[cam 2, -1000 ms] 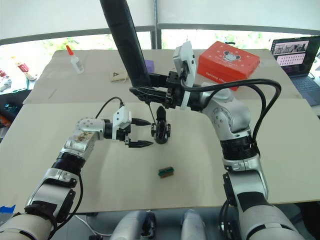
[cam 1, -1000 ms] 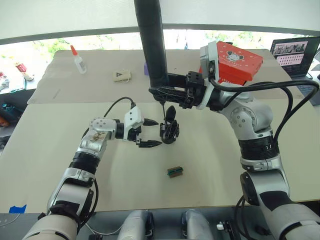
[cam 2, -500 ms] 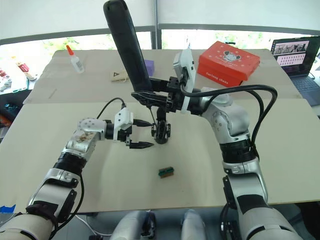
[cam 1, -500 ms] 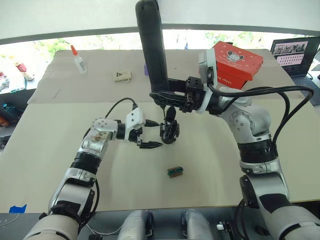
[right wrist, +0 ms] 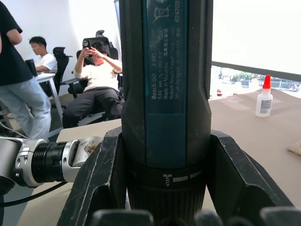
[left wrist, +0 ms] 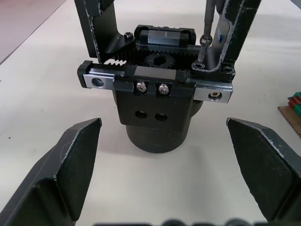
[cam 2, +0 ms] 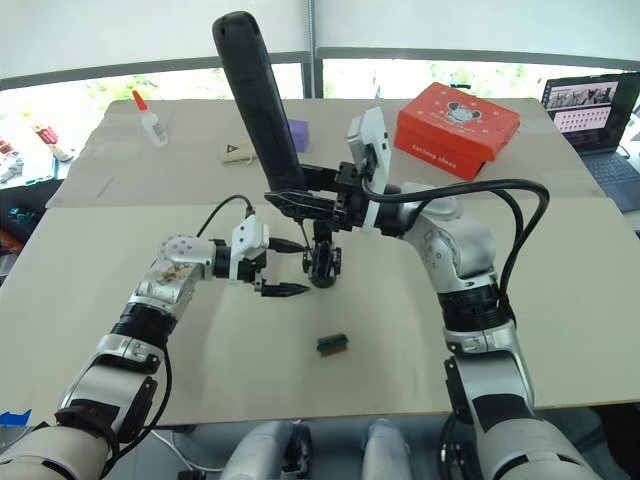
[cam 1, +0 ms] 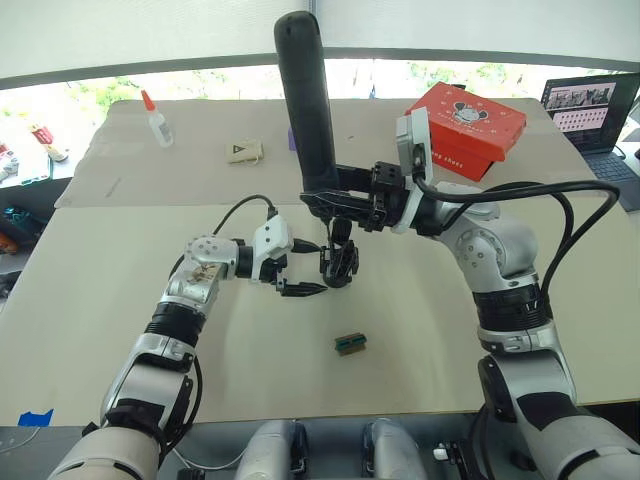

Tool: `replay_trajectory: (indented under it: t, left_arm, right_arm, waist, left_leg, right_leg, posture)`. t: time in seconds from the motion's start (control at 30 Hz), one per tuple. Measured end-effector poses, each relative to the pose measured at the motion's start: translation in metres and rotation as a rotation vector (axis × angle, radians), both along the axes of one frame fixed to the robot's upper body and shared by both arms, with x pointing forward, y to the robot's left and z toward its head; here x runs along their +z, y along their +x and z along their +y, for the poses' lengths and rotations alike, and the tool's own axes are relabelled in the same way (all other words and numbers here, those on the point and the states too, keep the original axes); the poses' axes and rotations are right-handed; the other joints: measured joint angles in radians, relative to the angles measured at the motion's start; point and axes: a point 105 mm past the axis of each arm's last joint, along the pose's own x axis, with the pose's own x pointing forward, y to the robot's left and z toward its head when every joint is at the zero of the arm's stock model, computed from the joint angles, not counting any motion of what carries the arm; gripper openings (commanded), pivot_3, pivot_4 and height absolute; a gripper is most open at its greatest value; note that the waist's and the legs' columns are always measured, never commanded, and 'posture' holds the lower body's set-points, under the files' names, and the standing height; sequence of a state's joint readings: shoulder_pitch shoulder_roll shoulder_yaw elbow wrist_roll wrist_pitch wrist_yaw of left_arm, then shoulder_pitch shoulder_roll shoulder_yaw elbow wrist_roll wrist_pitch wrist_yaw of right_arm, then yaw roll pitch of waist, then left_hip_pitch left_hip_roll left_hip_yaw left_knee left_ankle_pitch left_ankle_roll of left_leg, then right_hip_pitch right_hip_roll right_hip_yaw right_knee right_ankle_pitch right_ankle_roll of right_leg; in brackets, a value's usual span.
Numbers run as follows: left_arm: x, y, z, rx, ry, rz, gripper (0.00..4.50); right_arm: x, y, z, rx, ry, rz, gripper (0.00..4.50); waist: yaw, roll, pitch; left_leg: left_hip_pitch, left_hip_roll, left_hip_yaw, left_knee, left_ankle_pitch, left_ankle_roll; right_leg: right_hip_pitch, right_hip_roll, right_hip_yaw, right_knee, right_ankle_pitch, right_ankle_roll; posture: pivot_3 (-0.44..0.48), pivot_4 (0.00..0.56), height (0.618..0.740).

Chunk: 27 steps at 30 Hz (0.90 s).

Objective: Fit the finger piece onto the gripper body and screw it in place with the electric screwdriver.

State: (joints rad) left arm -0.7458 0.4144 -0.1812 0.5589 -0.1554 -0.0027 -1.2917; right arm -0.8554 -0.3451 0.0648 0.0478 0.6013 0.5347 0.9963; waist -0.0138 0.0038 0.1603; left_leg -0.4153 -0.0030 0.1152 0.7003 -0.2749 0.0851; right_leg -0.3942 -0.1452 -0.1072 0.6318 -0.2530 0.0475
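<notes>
While your right gripper clamps the electric screwdriver, bit above the gripper body, your left gripper spread wide beside it.

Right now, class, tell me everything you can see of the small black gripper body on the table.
The small black gripper body stands upright on the beige table on a round dark base. Above the base sit a toothed rack, a gear and a cross rail with silver screws. Black finger pieces rise from the rail. The electric screwdriver's thin metal bit meets a screw at one end. The open left gripper flanks it without touching.
</notes>
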Motion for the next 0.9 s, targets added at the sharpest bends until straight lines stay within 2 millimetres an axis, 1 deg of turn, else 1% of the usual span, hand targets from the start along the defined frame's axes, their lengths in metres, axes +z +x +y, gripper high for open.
replay_trajectory:
  t: [0.9]
  left_arm:
    - [0.0002, 0.0003, 0.0, 0.002, -0.001, -0.001, 4.5]
  right_arm:
    - [-0.0018, 0.0013, 0.0004, -0.012, -0.019, -0.009, 1.92]
  waist:
    - [0.0, 0.0, 0.0]
  left_leg:
    - [0.0, 0.0, 0.0, 0.0, 0.0, 0.0]
  right_leg:
    - [0.0, 0.0, 0.0, 0.0, 0.0, 0.0]
  posture:
    - [0.0, 0.15, 0.74]
